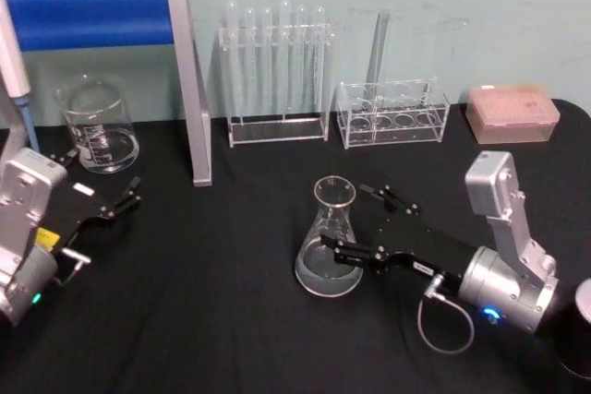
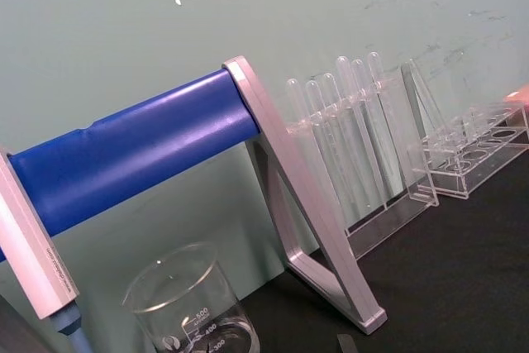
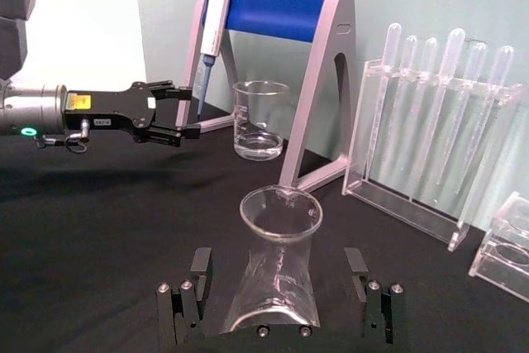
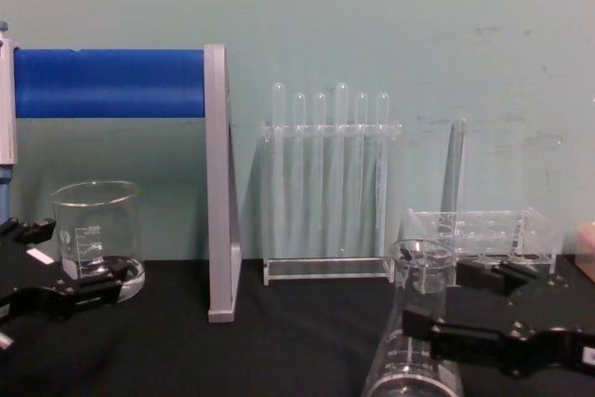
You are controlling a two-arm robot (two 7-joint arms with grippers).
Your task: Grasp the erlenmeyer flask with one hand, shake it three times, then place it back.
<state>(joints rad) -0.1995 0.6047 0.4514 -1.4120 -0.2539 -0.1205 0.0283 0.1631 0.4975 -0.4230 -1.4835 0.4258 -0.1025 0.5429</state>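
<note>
The erlenmeyer flask [image 1: 328,239] is clear glass and stands upright on the black table, right of centre. My right gripper [image 1: 346,219] reaches in from the right and is open, with its fingers coming in at the height of the flask's neck. In the right wrist view the flask [image 3: 277,287] sits between the fingers [image 3: 197,266] with a gap on both sides. The chest view shows the flask [image 4: 416,341] low at the right, the right gripper [image 4: 437,299] beside it. My left gripper [image 1: 102,175] rests open near the table's left edge, holding nothing.
A glass beaker [image 1: 97,126] stands at the back left beside a pipette stand [image 1: 189,89] with a blue bar and a hanging pipette [image 1: 17,71]. Behind the flask are a test tube rack [image 1: 277,71], a second clear rack [image 1: 392,115] and a pink box [image 1: 512,113].
</note>
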